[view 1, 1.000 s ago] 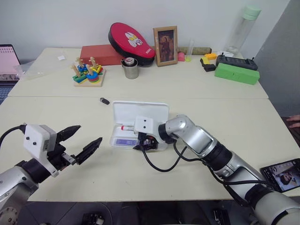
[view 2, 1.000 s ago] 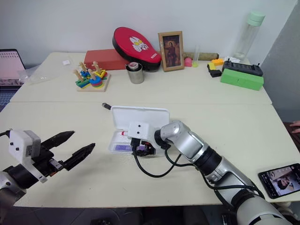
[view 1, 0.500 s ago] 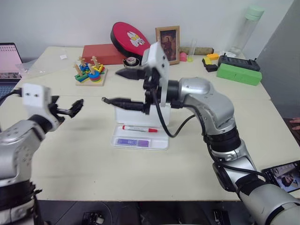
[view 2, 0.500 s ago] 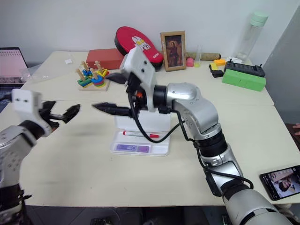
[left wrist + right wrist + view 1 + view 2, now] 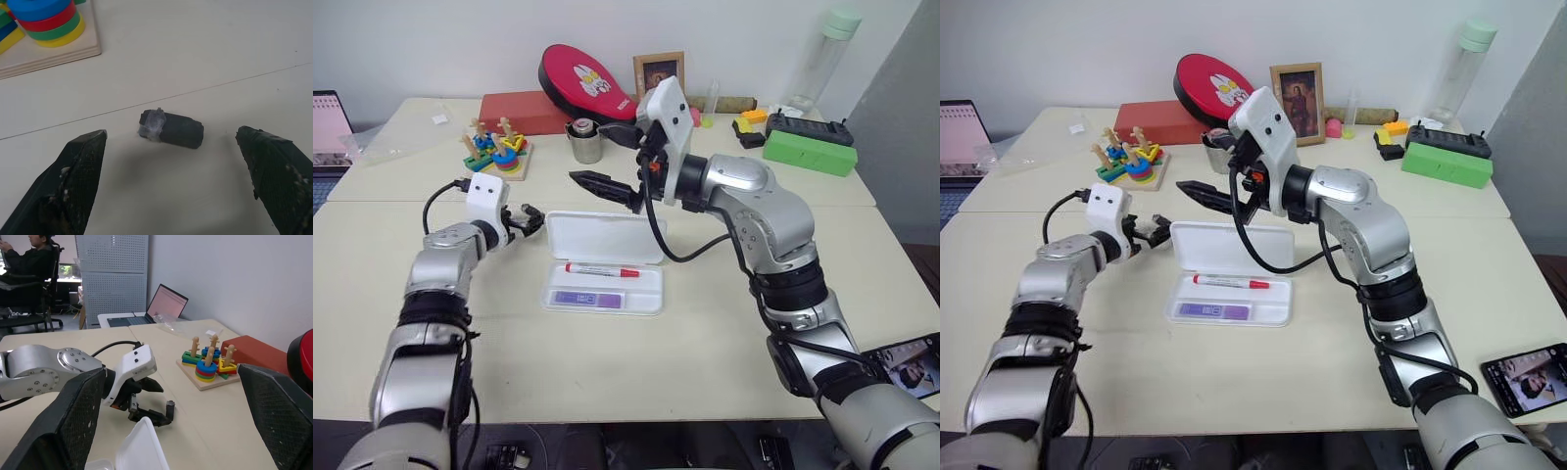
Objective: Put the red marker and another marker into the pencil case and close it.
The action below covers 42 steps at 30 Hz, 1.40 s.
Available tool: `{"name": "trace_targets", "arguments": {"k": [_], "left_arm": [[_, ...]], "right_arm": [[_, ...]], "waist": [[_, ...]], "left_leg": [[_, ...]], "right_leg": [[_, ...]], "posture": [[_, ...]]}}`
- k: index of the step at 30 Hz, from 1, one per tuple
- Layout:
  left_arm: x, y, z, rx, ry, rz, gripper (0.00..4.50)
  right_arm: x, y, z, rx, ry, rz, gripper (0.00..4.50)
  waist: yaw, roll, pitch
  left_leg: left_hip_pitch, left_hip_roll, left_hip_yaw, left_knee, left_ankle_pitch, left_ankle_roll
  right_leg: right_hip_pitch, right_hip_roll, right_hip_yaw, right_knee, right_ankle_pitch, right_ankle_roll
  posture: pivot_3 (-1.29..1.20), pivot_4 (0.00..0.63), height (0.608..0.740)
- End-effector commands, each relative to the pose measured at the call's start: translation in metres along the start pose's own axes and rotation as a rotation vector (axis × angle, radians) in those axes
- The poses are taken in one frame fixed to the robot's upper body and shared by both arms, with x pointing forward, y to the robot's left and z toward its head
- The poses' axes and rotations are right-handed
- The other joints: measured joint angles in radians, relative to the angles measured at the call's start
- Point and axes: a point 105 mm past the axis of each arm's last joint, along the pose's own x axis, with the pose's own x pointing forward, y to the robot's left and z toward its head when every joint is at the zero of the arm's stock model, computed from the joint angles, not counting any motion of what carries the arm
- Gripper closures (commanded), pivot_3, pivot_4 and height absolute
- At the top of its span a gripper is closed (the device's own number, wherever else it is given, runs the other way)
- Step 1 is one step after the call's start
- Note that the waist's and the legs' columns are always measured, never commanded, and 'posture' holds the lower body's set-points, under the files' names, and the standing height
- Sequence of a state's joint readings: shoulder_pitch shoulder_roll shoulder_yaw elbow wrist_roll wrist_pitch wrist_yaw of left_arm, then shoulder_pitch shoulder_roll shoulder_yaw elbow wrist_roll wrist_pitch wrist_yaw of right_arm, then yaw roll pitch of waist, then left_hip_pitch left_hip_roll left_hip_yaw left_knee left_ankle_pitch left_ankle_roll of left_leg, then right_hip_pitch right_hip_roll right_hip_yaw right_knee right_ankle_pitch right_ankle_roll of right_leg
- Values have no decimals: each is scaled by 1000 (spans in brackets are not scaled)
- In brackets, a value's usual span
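Markers [image 5: 604, 268] both lie in your open case [image 5: 604, 262] at frame centre, so only closing remains; left gripper [image 5: 530, 222] gapes around a small black piece [image 5: 170, 129], right gripper [image 5: 612, 161] hangs open and empty above.

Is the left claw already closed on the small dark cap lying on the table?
No. The left claw stands open, the small dark cap lying untouched between its fingers.
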<state>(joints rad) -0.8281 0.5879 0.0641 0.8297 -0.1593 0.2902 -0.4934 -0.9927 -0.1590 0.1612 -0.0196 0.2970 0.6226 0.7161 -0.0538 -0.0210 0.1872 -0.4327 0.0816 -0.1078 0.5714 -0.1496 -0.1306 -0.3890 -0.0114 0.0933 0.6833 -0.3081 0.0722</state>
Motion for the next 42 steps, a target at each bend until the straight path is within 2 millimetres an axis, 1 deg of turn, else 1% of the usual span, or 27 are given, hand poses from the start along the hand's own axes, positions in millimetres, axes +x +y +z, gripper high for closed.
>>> {"name": "trace_targets", "arguments": {"k": [1,4,6,8,9,13,16,19,21,22,24,25,27,28,30,31,32,33,34,35,36,37,38,40,42], "left_arm": [[8,2,7,24,-21,24,0],[14,-3,2,11,-6,10,0],[16,-5,-4,10,22,7,0],[16,-6,-8,-3,34,6,367],[16,-6,-8,-7,34,5,473],[15,-5,-9,-6,30,-1,1270],[14,-4,-10,-6,31,-4,1717],[12,-1,-11,-15,28,3,2232],[9,5,-11,-35,17,24,2635],[8,8,-11,-41,12,32,2726],[3,18,-6,-29,-26,69,2831],[-2,25,3,-49,-72,86,2860],[-9,32,15,-78,-140,99,2864],[-19,34,35,-94,-243,74,2864],[-37,32,60,-90,-373,29,2864],[-50,26,75,-68,-445,-15,2864],[-67,13,91,-41,-510,-103,2864],[-81,0,100,-18,-549,-173,2864],[-99,-20,111,28,-587,-276,2864],[-116,-44,117,82,-597,-393,2864],[-132,-76,114,133,-556,-560,2864],[-144,-98,108,162,-511,-679,2864],[-153,-116,99,217,-447,-782,2864],[-163,-137,83,291,-348,-903,2864],[-167,-149,69,331,-269,-991,2864]], "right_arm": [[-4,1,13,-36,-40,-11,23],[-6,0,12,-37,-36,-21,23],[-6,0,13,-36,-36,-24,23],[-7,0,13,-37,-35,-27,0],[-7,0,13,-36,-35,-28,0],[-8,1,13,-30,-36,-24,0],[-8,1,12,-27,-35,-20,0],[-6,2,11,-27,-35,-13,0],[-6,3,11,-30,-36,-8,0],[-6,3,12,-31,-37,-7,0],[-7,1,12,-34,-38,-11,0],[-8,0,12,-36,-37,-14,0],[-11,-1,12,-39,-35,-17,0],[-14,-2,12,-41,-34,-18,0],[-18,-4,12,-42,-33,-18,0],[-22,-5,12,-39,-33,-18,0],[-29,-8,11,-36,-30,-18,0],[-35,-10,11,-35,-28,-17,0],[-44,-12,10,-27,-22,-10,0],[-54,-11,8,-20,-15,11,0],[-69,-8,6,-7,-4,52,0],[-78,-4,5,2,5,82,0],[-89,1,2,8,28,120,0],[-106,8,-8,19,89,163,0],[-118,12,-18,25,143,174,0]], "waist": [[0,0,0],[-1,0,0],[-1,0,0],[-1,0,0],[-1,0,0],[-2,0,0],[-4,0,0],[-6,0,0],[-6,0,0],[-6,0,0],[-9,0,0],[-11,0,0],[-15,0,0],[-14,0,0],[-12,0,0],[-9,0,0],[-7,0,0],[-4,0,0],[-1,0,0],[3,0,0],[6,0,0],[10,0,0],[15,0,0],[16,2,1],[13,3,2]], "left_leg": [[0,0,0,0,0,0],[0,0,0,0,0,0],[0,0,0,0,0,0],[0,0,0,0,0,0],[0,0,0,0,0,0],[0,0,0,1,0,0],[1,0,-1,2,0,0],[1,0,-1,2,0,0],[1,0,-1,2,0,0],[1,0,-1,2,0,0],[1,0,-1,2,0,0],[1,0,-1,2,0,0],[1,0,-1,1,0,0],[1,0,-1,1,0,0],[1,0,-1,1,0,0],[1,0,-1,1,0,0],[0,0,-1,1,0,0],[0,0,-1,1,0,0],[0,0,-1,1,0,0],[0,0,-1,1,0,0],[0,0,-1,1,0,0],[0,-1,-1,1,0,0],[-1,-1,-1,1,0,0],[0,-2,0,1,0,0],[2,-2,0,1,0,0]], "right_leg": [[0,0,0,0,0,0],[0,0,0,0,0,0],[0,0,0,0,0,0],[0,0,0,1,0,0],[0,0,0,1,0,0],[0,0,0,4,0,0],[0,0,0,6,0,0],[0,0,0,7,0,0],[0,0,0,7,0,0],[0,0,0,7,0,0],[-1,0,0,7,0,0],[-1,0,0,7,0,0],[-1,0,0,7,0,0],[-1,0,0,7,0,0],[-1,0,0,7,0,0],[-1,0,0,7,0,0],[-1,0,0,6,0,0],[-1,0,0,6,0,0],[-1,0,-1,5,0,0],[0,-1,-1,5,0,0],[1,-1,-1,3,0,0],[1,-2,-1,2,0,0],[2,-2,-2,0,0,0],[4,-3,-1,-1,0,0],[4,-3,0,-1,-1,1]], "posture": [[0,150,740],[0,150,740],[0,150,740],[0,150,740],[0,150,740],[0,150,740],[0,150,740],[0,150,740],[0,150,740],[0,150,740],[0,150,740],[0,150,740],[0,150,740],[0,150,740],[0,150,740],[0,150,740],[0,150,740],[0,150,740],[0,150,740],[0,150,740],[0,150,740],[0,150,740],[0,150,740],[0,150,740],[0,150,740]]}}
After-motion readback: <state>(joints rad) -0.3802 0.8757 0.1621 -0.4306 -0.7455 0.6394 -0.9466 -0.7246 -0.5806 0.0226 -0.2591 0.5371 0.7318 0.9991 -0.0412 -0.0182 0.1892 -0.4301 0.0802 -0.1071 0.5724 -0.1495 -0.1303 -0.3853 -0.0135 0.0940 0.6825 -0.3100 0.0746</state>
